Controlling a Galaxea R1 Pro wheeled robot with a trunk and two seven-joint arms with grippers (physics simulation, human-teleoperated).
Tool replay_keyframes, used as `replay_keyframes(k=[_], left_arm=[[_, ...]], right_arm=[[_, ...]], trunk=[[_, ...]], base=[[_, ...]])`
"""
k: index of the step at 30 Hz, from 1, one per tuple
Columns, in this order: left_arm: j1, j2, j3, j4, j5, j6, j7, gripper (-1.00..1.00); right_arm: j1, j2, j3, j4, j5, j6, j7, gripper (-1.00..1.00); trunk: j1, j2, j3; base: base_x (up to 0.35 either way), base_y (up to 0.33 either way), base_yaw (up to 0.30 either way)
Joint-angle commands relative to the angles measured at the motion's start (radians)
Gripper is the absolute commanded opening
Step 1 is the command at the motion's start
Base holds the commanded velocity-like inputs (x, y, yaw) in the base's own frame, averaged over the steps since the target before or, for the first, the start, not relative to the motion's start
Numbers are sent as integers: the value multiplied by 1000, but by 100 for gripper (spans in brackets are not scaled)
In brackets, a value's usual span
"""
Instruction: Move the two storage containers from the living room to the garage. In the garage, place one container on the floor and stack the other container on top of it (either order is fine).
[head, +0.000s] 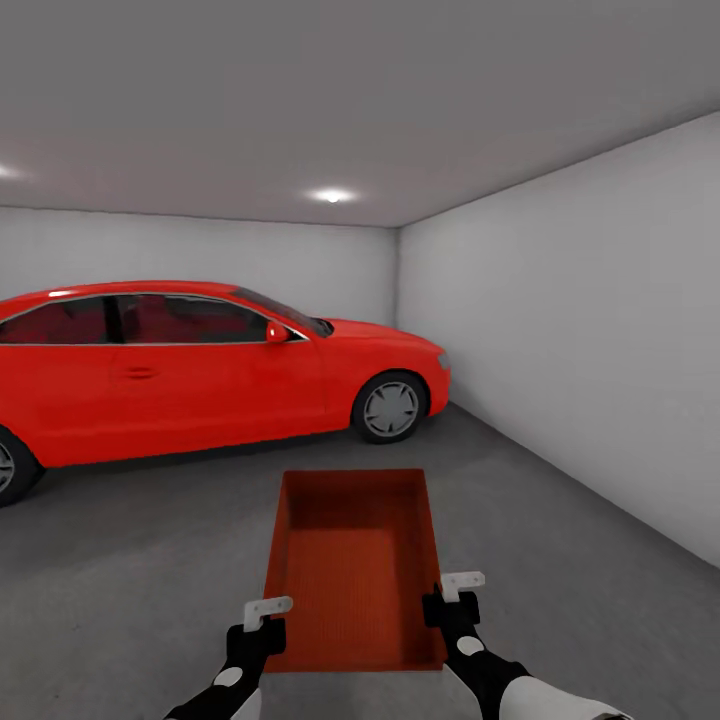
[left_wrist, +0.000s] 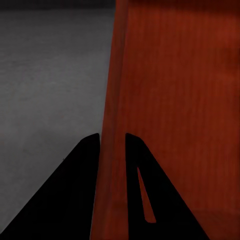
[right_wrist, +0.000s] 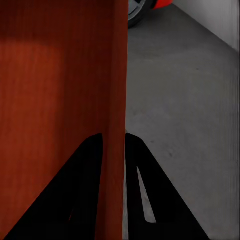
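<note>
Head view: I hold one storage container (head: 352, 570), a red-orange open-topped bin, in front of me over the garage floor (head: 560, 560), long axis pointing away from me. My left hand (head: 266, 612) grips its left side wall near the close corner; my right hand (head: 458, 588) grips its right side wall near the close corner. The bin's interior is bare. Beyond it stands a glossy red car (head: 200, 370), side-on, nose toward the right wall (head: 580, 330); a ceiling spotlight (head: 332, 196) glows above the back wall.

Left wrist view: the fingers (left_wrist: 87, 165) of my left hand are clamped on the thin wall of the storage container (left_wrist: 180, 100), one finger on each face, the wall edge running between them. Dark grey concrete lies beside the wall.

Right wrist view: the fingers (right_wrist: 92, 165) of my right hand are likewise closed on the opposite wall of the storage container (right_wrist: 55, 90), pinching it from both faces. A car wheel (right_wrist: 137, 12) shows past the wall's far end.
</note>
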Motion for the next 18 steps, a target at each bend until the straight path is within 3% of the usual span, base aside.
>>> replay_keyframes(k=[1,18], left_arm=[[-1,0,5,-3,-10,-32,12,-100],[-1,0,5,-3,-10,-32,12,-100]], right_arm=[[-1,1,-48,3,-9,2,29,-100],[-1,0,-48,3,-9,2,30,-100]], trunk=[[1,-1,-1],[1,-1,-1]], base=[[321,0,-279],[321,0,-278]])
